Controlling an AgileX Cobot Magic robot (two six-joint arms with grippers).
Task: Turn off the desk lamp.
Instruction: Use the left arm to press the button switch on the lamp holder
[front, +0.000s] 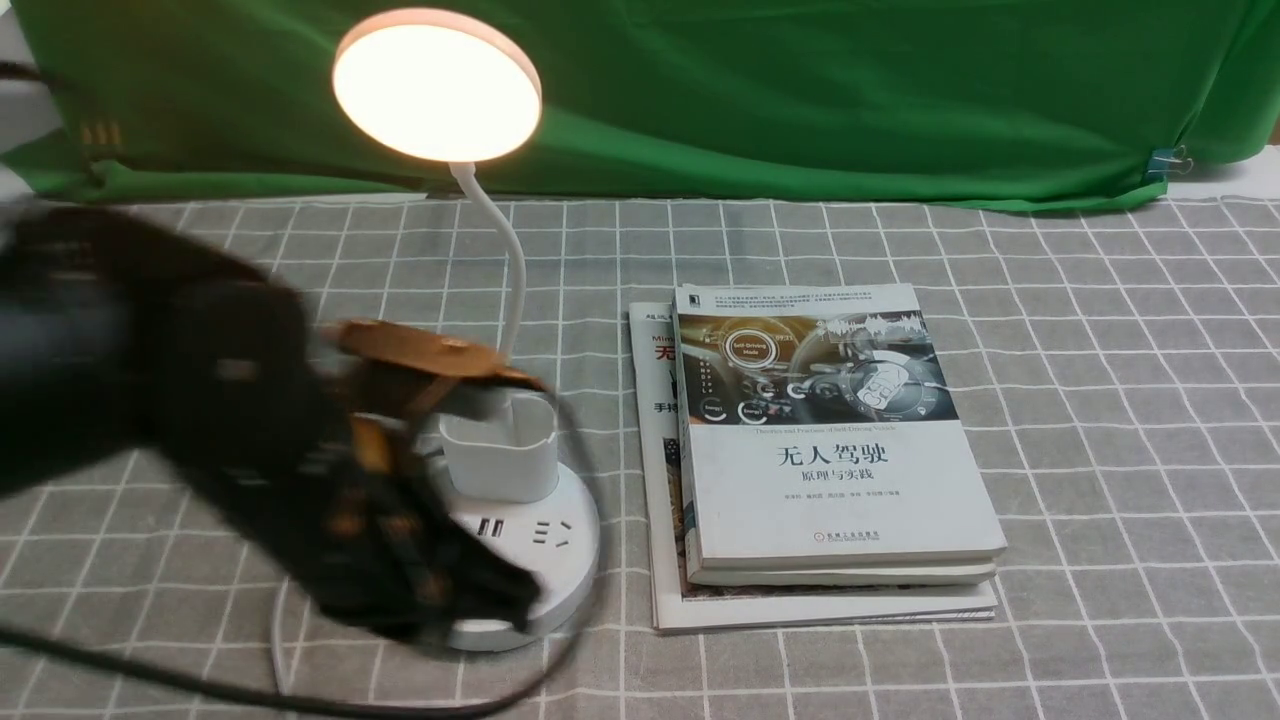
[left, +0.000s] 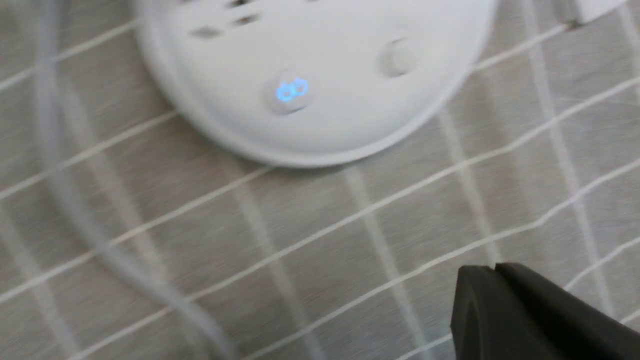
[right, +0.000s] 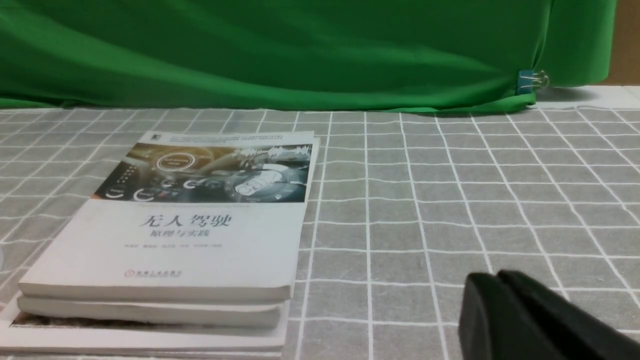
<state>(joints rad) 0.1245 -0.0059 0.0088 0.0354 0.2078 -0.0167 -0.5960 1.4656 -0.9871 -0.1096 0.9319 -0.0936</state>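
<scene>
The desk lamp stands at the left of the front view, its round disc head (front: 437, 85) glowing. Its thin neck runs down to the cup holder (front: 500, 450) on the round base (front: 565, 535). My left gripper (front: 495, 600) is blurred and hangs over the near left side of the base. In the left wrist view my left gripper (left: 495, 270) is shut and empty above the cloth, short of the base (left: 340, 125). The base there shows a button lit blue (left: 291, 91) and a plain button (left: 397, 57). My right gripper (right: 497, 277) is shut and empty, well above the cloth.
A stack of books (front: 830, 450) lies right of the lamp; it also shows in the right wrist view (right: 190, 225). The lamp's white cable (left: 65, 200) curves over the checked cloth. A black cable (front: 300, 700) runs along the near edge. A green backdrop (front: 800, 90) hangs behind.
</scene>
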